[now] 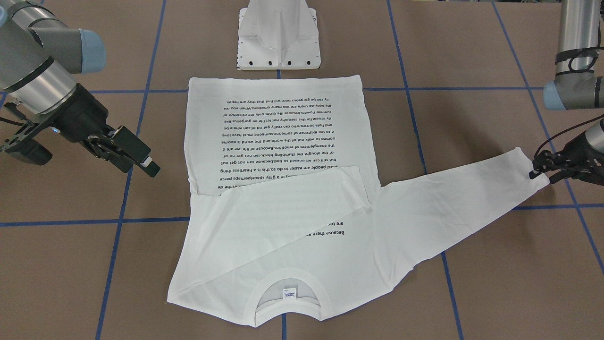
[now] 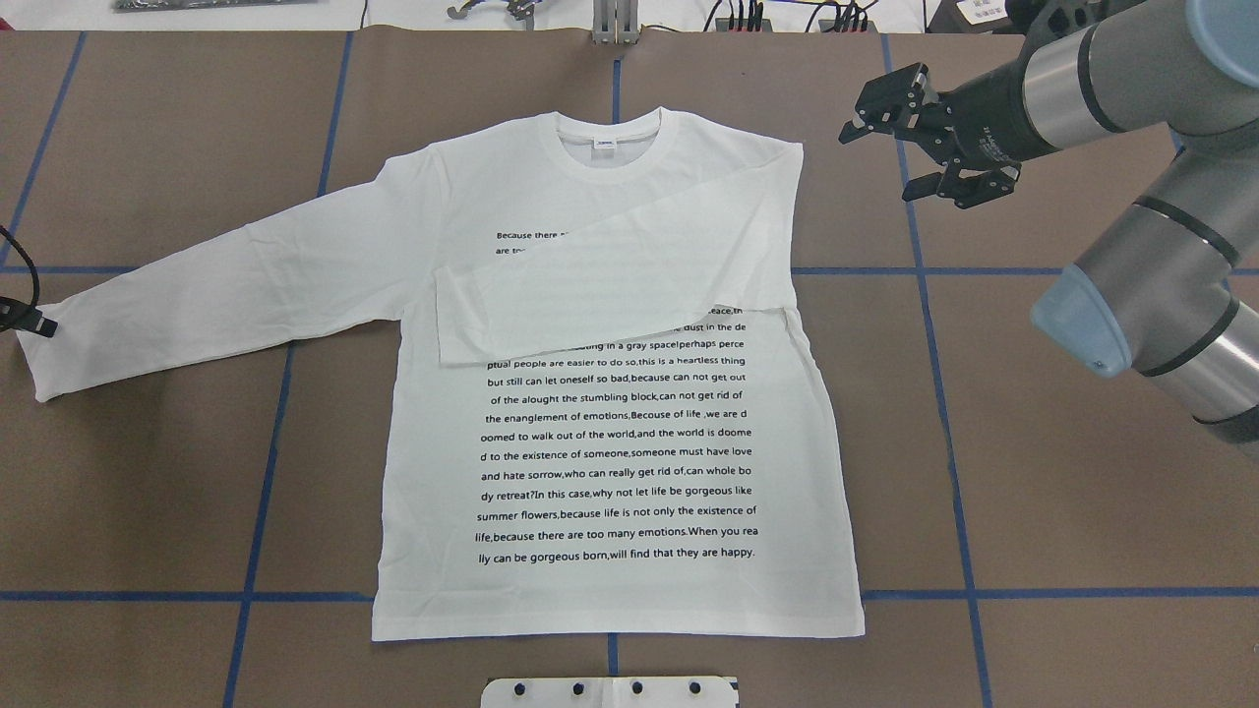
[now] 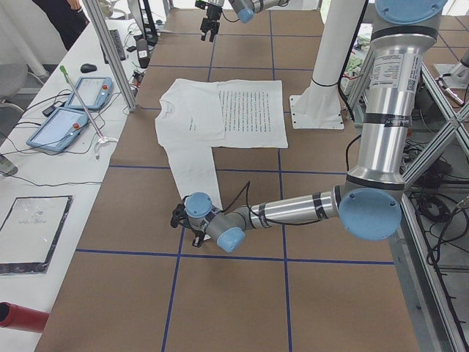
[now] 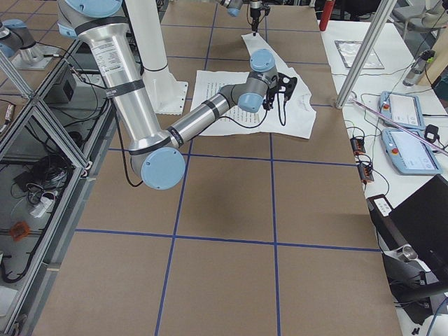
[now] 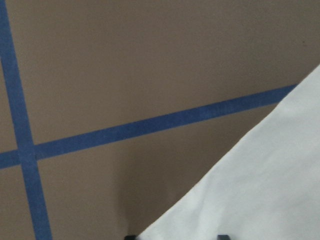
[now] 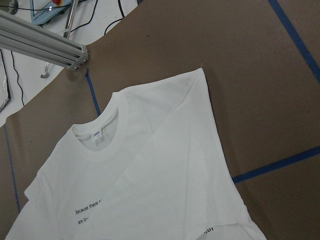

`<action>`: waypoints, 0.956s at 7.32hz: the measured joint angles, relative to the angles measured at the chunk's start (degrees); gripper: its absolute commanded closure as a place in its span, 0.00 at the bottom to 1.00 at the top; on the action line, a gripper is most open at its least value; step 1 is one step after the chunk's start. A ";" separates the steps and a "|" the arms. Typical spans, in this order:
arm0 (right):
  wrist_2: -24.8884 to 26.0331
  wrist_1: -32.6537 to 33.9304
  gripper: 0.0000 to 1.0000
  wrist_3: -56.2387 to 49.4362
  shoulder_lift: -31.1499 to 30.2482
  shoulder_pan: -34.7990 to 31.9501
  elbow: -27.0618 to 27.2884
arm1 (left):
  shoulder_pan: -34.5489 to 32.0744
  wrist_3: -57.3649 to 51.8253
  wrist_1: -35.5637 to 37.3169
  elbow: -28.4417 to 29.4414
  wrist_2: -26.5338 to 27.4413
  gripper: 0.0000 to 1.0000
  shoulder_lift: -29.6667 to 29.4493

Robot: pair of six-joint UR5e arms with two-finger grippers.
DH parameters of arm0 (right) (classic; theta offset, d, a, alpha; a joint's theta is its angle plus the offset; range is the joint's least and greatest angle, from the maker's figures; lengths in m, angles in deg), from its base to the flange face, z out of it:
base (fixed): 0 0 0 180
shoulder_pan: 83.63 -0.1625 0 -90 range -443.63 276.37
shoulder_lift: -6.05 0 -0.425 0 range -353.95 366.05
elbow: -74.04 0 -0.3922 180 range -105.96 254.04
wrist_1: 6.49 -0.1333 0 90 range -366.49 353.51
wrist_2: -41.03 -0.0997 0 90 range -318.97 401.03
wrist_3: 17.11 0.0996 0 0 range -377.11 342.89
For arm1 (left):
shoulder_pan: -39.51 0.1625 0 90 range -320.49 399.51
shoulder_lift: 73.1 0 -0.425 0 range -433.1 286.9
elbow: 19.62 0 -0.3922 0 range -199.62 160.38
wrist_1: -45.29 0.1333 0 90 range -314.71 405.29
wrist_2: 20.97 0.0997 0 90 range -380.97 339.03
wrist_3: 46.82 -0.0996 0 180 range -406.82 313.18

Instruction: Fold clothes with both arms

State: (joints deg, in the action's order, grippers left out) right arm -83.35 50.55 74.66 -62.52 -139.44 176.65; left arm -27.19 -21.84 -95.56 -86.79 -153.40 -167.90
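The white long-sleeved shirt [image 2: 610,442] lies flat on the brown table, black text side up, collar [image 2: 610,147] at the far end. One sleeve [image 2: 629,285] is folded across the chest. The other sleeve [image 2: 216,285] stretches straight out toward my left arm. Down at its cuff sits my left gripper [image 1: 538,171]; in the left wrist view its tips stand apart at the bottom edge with sleeve cloth [image 5: 250,190] between them. Beside the folded shoulder my right gripper [image 2: 875,165] hovers open and holds nothing; its camera looks down on the collar [image 6: 95,135].
The white pedestal base [image 1: 278,38] stands just beyond the shirt's hem. Blue tape lines [image 2: 944,393] grid the table. On the operators' side, aluminium posts [image 3: 110,51] and tablets [image 3: 73,110] line a white bench, and part of a chair [image 3: 62,18] shows there.
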 measured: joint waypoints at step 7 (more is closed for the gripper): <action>-0.98 0.10 0.01 -2.09 -0.94 -0.12 0.22 | 0.83 8.78 14.40 -19.23 -5.03 1.00 -3.21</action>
State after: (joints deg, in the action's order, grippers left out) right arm -84.33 50.65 72.57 -63.47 -139.56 176.86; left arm -26.37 -13.06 -81.16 -106.03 -158.44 -171.11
